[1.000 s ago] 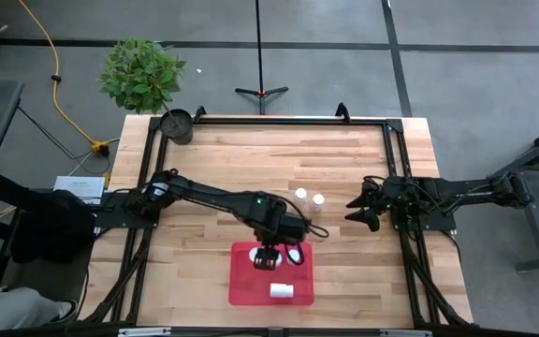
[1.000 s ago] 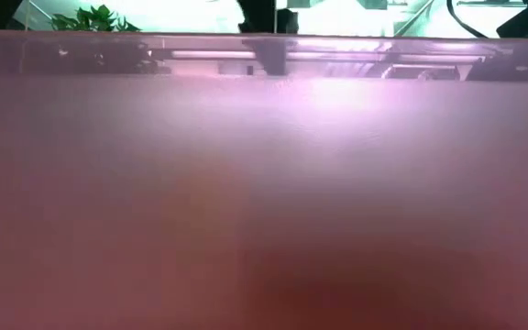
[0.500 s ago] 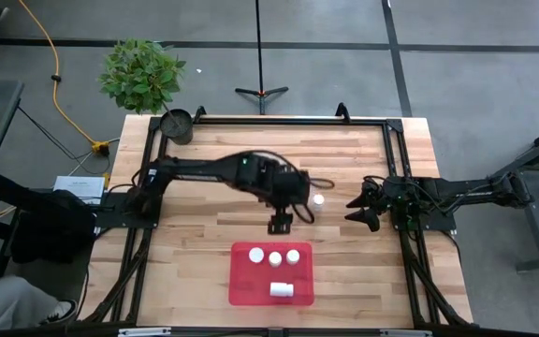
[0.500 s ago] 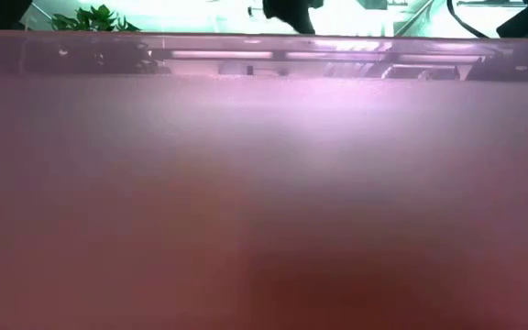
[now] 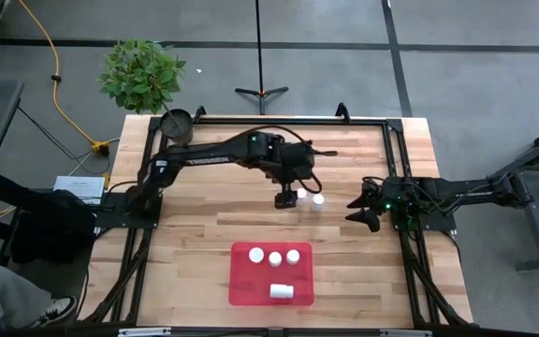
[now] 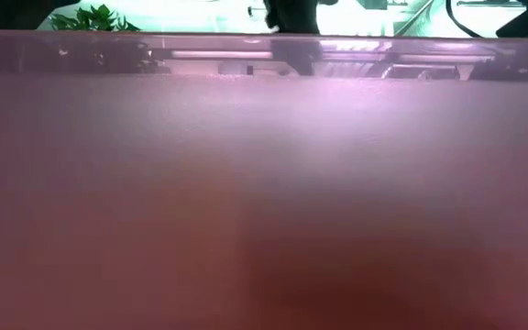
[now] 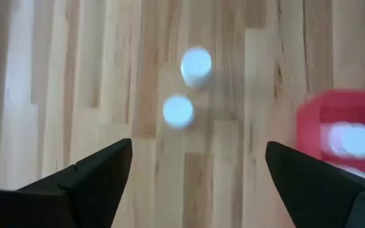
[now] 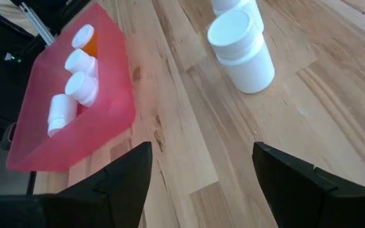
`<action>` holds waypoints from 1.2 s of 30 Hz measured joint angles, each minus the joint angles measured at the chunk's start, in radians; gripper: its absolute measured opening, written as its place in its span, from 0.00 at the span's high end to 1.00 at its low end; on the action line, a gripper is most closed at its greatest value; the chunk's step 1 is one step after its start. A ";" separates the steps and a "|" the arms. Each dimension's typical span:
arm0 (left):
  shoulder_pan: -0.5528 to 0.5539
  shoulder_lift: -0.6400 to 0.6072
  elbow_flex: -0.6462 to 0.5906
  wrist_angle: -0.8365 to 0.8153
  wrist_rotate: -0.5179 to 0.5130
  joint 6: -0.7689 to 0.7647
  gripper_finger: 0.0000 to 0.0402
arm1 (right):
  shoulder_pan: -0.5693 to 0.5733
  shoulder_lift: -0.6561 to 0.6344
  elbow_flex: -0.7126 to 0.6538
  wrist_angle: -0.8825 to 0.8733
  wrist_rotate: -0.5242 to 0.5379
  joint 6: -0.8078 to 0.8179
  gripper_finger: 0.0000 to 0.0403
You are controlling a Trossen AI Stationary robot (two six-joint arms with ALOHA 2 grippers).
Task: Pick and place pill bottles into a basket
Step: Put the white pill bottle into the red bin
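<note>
Two white-capped pill bottles [image 5: 300, 194] [image 5: 318, 198] stand upright on the wooden table near its middle; the left wrist view shows them as bottle [image 7: 196, 65] and bottle [image 7: 178, 111]. My left gripper [image 5: 284, 199] [image 7: 199, 144] hovers open just left of them, pointing steeply down, with nothing between its fingers. The red basket [image 5: 241, 285] lies nearer the front edge and holds three upright bottles [image 5: 275, 257] and one lying on its side [image 5: 282, 291]. My right gripper [image 5: 361, 210] [image 8: 201, 152] rests open at the table's right.
A dark round pot [image 5: 177, 124] with a green plant [image 5: 141, 73] stands at the far left corner. A black frame [image 5: 279, 120] runs round the table. In the low view the basket's red wall [image 6: 264, 202] fills nearly the whole picture.
My left gripper has risen from over the basket and swung toward the table's far edge, to beside the two bottles on the table. A third upright bottle shows in the basket where the gripper stood.
</note>
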 joint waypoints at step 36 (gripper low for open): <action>0.075 0.206 -0.002 0.134 0.125 0.031 0.01 | 0.000 0.000 0.000 -0.055 0.000 -0.022 0.35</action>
